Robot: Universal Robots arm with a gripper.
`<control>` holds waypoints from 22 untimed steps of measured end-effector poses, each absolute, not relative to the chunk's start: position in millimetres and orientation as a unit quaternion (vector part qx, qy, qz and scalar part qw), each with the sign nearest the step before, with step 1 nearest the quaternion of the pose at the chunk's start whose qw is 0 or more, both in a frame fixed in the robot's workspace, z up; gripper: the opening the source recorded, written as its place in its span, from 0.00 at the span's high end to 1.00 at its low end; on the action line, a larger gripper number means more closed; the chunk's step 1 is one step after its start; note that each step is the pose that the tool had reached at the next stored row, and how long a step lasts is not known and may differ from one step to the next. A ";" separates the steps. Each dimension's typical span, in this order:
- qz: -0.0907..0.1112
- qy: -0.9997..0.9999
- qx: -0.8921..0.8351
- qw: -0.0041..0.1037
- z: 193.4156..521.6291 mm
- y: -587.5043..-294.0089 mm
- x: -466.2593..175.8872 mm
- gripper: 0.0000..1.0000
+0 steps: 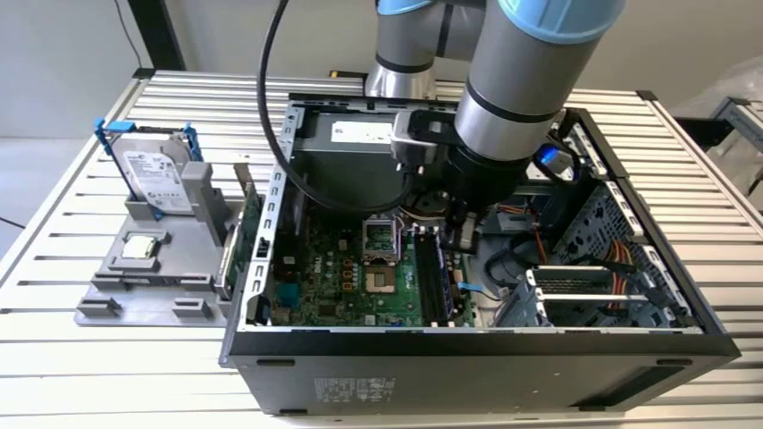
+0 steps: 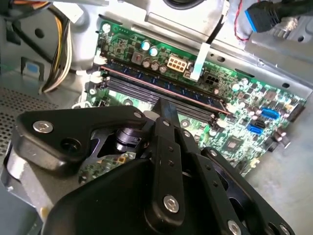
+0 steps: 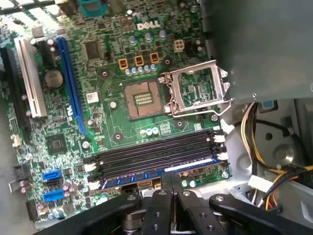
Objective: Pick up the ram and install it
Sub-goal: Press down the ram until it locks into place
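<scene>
Exterior view first: the arm hangs inside the open computer case point(image 1: 477, 344), with the gripper point(image 1: 459, 234) low over the memory slots point(image 1: 431, 281), and the slots run lengthwise away from the camera, right under the fingers.

Second wrist view: the ram point(image 2: 166, 85) sits on edge in a slot, long axis running along the slot row, just past the fingertips point(image 2: 164, 108).

First wrist view: the blue stick lies in the slot nearest the gripper, directly beyond the fingers, which look pinched together with nothing between them. So it looks seated, or near enough.
</scene>
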State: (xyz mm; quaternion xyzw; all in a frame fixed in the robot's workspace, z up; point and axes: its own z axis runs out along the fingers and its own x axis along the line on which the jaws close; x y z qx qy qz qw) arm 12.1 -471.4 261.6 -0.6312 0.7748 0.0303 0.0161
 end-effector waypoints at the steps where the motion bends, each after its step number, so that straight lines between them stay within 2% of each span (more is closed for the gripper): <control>1: 0.030 0.770 -0.637 0.016 261.6 -471.4 12.2 1.00; 22: 0.031 0.736 -0.676 0.014 257.8 -471.4 15.3 1.00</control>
